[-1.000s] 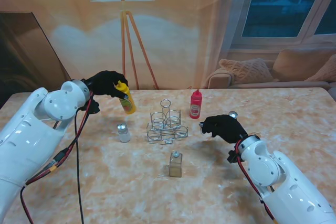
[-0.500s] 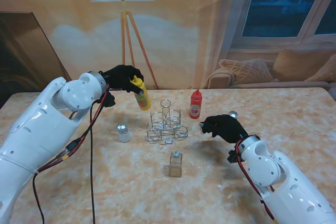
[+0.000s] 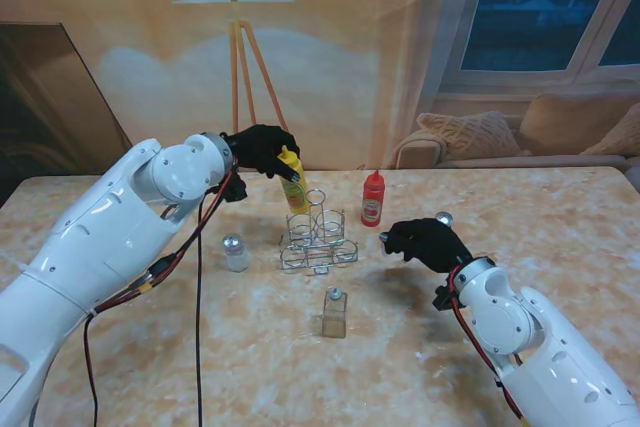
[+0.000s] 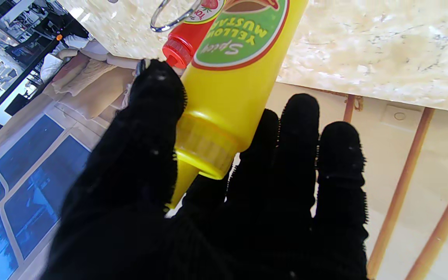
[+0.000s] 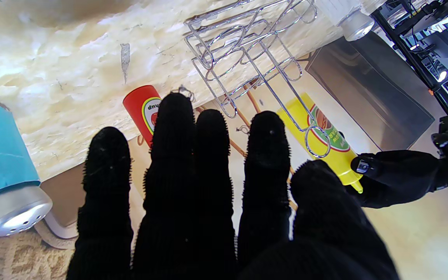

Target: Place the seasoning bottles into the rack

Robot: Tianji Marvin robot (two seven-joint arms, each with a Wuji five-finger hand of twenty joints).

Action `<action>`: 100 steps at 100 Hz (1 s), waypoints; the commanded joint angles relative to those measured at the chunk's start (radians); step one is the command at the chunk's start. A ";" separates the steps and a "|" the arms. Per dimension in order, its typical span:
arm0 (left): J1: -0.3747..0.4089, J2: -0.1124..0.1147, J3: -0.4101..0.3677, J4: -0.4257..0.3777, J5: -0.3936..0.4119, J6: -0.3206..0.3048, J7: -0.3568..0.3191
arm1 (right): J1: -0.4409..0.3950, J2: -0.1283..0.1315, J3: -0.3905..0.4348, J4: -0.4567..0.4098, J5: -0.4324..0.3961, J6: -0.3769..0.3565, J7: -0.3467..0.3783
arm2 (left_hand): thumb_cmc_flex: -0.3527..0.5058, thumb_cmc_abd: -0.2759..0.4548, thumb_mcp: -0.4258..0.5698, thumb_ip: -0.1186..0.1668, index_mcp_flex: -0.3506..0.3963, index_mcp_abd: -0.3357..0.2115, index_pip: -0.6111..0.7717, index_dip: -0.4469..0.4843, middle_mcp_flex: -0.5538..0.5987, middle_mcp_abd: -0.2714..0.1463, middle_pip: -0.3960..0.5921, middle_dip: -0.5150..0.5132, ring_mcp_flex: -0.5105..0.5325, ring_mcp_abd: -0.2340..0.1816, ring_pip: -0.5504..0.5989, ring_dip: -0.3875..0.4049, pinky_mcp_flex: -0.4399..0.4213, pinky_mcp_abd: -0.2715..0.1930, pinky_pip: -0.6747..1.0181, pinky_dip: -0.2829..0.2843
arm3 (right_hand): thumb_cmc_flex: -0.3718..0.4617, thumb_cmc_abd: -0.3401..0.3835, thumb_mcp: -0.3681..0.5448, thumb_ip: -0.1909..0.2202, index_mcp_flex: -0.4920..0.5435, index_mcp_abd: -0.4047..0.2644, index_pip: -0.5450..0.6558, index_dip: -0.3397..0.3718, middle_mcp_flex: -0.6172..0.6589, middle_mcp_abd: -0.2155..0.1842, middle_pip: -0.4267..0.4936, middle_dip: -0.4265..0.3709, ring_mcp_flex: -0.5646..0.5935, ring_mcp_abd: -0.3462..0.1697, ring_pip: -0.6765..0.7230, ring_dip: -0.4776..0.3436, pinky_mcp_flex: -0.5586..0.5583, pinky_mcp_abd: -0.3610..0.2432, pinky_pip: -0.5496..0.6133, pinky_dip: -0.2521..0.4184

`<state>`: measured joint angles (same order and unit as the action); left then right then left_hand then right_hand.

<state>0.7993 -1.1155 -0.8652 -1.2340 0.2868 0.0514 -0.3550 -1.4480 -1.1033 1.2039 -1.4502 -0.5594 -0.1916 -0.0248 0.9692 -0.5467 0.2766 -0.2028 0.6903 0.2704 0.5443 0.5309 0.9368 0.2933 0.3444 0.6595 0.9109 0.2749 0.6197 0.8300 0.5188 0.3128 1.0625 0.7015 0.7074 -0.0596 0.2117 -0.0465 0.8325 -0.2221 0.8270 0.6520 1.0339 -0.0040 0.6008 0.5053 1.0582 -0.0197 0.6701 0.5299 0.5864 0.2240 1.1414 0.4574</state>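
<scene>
My left hand [image 3: 257,148] pinches the yellow mustard bottle [image 3: 294,183] at frame centre, just over the wire rack [image 3: 318,237]; my right hand [image 3: 425,242] hovers spread, holding nothing.

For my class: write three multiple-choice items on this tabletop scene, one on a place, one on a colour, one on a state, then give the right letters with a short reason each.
1. Where does the red bottle stand?
A. Inside the wire rack
B. On the table, right of the rack
C. In the right hand

2. What colour is the bottle in the left hand?
A. Yellow
B. Blue
C. Red

3. What state is the rack in?
A. Full
B. Tipped over
C. Upright, no bottle seated

Answers: B, it stands apart beside the rack; A, the mustard bottle is yellow; C, its rings show empty.
</scene>
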 commanded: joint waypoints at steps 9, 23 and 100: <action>-0.017 -0.020 0.021 0.008 -0.012 0.011 -0.005 | -0.008 -0.004 -0.002 -0.002 -0.001 0.002 0.012 | 0.160 0.101 0.170 0.052 0.117 -0.133 0.225 0.035 0.074 -0.078 0.090 0.048 0.004 -0.019 -0.005 0.009 -0.009 -0.009 -0.002 0.009 | 0.017 0.007 -0.007 -0.013 0.011 0.000 0.010 0.007 0.034 -0.004 0.017 0.035 0.014 -0.008 0.017 0.034 -0.005 0.010 0.018 0.001; -0.031 -0.027 0.047 0.022 -0.024 0.017 -0.006 | -0.008 -0.004 -0.001 -0.002 0.000 0.002 0.013 | 0.157 0.098 0.175 0.050 0.118 -0.131 0.228 0.031 0.076 -0.075 0.091 0.048 0.005 -0.019 -0.004 0.009 -0.009 -0.009 -0.002 0.008 | 0.017 0.007 -0.007 -0.013 0.012 -0.001 0.011 0.007 0.034 -0.005 0.017 0.035 0.015 -0.009 0.017 0.034 -0.005 0.007 0.018 0.001; -0.126 -0.053 0.195 0.146 -0.018 0.001 -0.026 | -0.004 -0.005 -0.005 -0.001 0.004 0.006 0.015 | 0.148 0.094 0.192 0.046 0.117 -0.133 0.237 0.021 0.076 -0.075 0.095 0.048 0.006 -0.019 0.001 0.009 -0.012 -0.004 0.003 0.005 | 0.017 0.007 -0.004 -0.013 0.014 0.002 0.011 0.007 0.035 -0.001 0.018 0.035 0.015 -0.008 0.018 0.034 -0.005 0.008 0.018 0.001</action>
<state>0.6750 -1.1599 -0.6769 -1.1001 0.2679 0.0500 -0.3711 -1.4460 -1.1033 1.2023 -1.4502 -0.5566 -0.1882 -0.0245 0.9688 -0.5467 0.2766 -0.2235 0.6904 0.2704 0.5616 0.5188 0.9406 0.2967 0.3523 0.6603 0.9109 0.2744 0.6197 0.8301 0.5154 0.3124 1.0622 0.7015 0.7074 -0.0596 0.2117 -0.0465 0.8325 -0.2221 0.8270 0.6520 1.0340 -0.0040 0.6009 0.5053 1.0584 -0.0197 0.6703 0.5390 0.5864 0.2240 1.1414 0.4574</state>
